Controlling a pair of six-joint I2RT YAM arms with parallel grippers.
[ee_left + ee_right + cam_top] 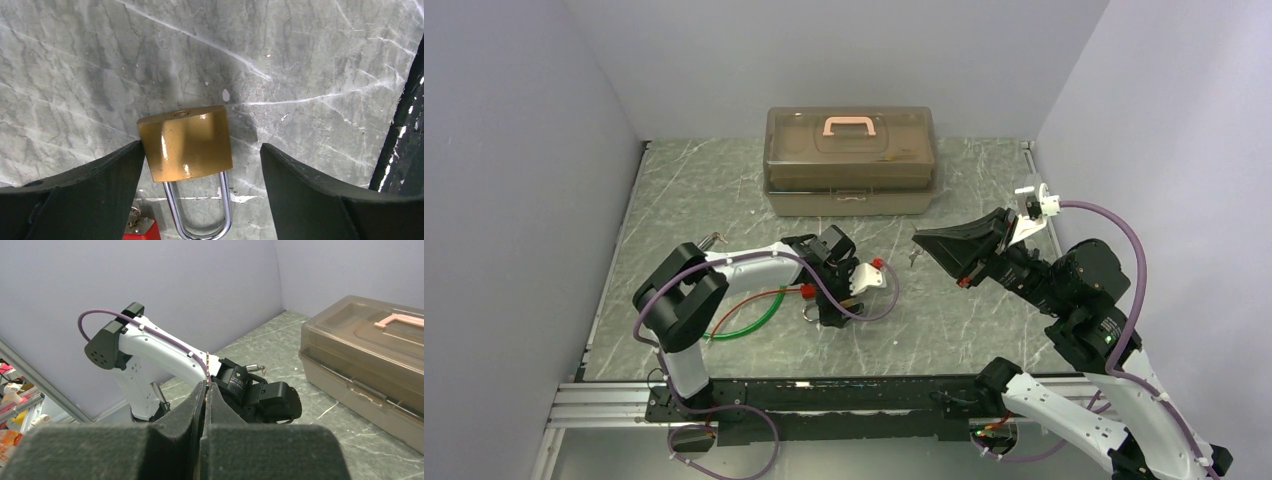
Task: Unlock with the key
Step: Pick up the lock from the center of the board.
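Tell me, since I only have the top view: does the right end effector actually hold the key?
Observer: Yes. In the right wrist view the right end effector is shut on the key, and the key's thin edge sticks out past the tips.
Operator: Is the left one gripping the padlock?
Observer: No. The left end effector is open, with the padlock sitting between its fingers.
Operator: Which way does the keyhole face?
Observer: The keyhole is on the end away from the wrist, and the shackle points back toward it.
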